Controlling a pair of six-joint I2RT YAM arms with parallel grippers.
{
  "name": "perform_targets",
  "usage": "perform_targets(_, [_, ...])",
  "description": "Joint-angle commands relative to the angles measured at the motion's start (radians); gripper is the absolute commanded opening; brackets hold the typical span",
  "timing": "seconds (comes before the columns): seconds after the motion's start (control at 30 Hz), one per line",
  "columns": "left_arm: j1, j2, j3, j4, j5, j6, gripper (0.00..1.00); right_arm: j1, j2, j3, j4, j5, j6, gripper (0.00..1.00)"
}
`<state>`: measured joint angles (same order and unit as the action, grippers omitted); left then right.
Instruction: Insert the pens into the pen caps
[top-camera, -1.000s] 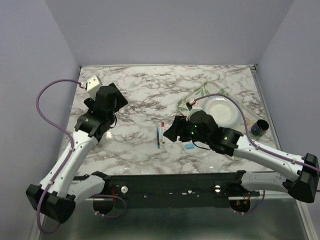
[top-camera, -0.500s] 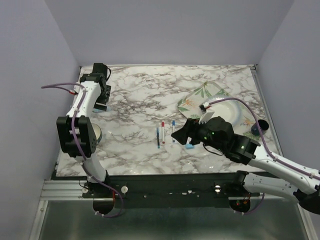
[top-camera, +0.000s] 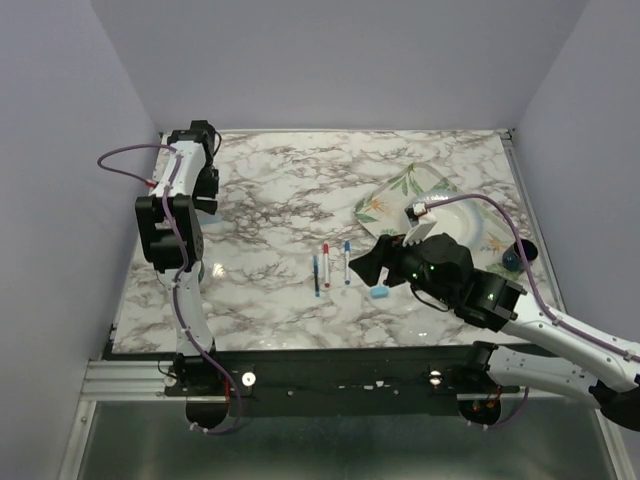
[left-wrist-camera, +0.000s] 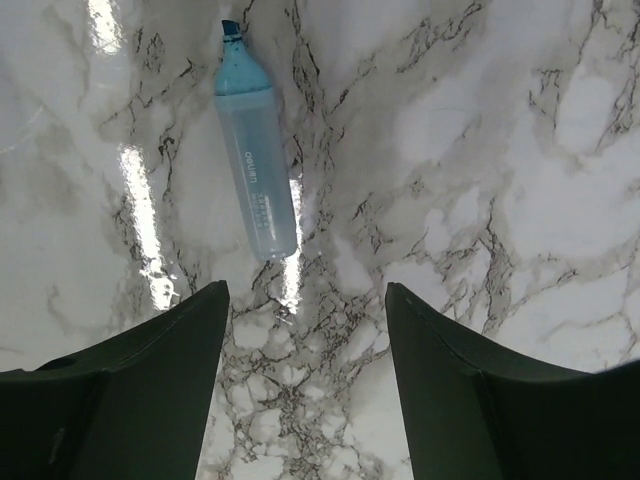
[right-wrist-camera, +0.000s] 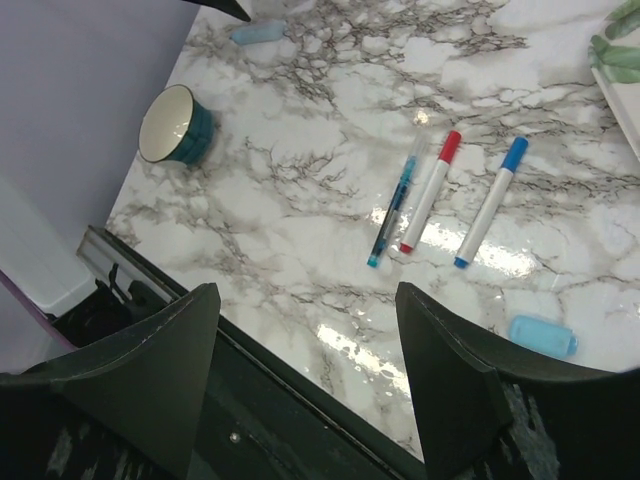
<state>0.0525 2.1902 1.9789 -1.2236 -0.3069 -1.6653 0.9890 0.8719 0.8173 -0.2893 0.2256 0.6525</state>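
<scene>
Starting at the left end effector: parted wide, gripping nothing, poised over bare marble of the bench. Just ahead of its fingers, lying flat and untouched, a light blue highlighter with its dark tip bared and pointing away. Seen from above, out toward the far left corner of the bench, at the end of a low, outstretched arm.

Over at the right end effector: likewise spread open and empty, held above the middle of the bench. Beyond it, three pens lying close together and nearly parallel: a blue-barrelled pen, then a white pen with a red end, then a white pen with a blue end. Near them, alone on the marble to the right, a stubby light blue cap. Farther out to the left, a teal cup standing upright. At the far right edge of that view, a corner of the floral tray.
</scene>
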Motion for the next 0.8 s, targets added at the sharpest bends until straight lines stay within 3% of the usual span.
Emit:
perform_targets(0.0, [0.021,0.014,-0.032,-0.056,-0.057,-0.062,0.71,0.004,0.019,0.046,-0.014,0.041,-0.047,0.78])
perform_targets(0.53, [0.037,0.046,-0.215,0.199,-0.012,0.004,0.65,0.004,0.022,0.042,0.003,0.024,-0.051,0.78])
perform_targets(0.67, [0.038,0.052,-0.229,0.190,-0.008,0.022,0.53,0.005,0.018,0.042,0.004,0.023,-0.051,0.78])
perform_targets(0.77, [0.037,0.054,-0.259,0.187,0.025,0.048,0.37,0.005,0.018,0.049,-0.004,0.020,-0.051,0.78])
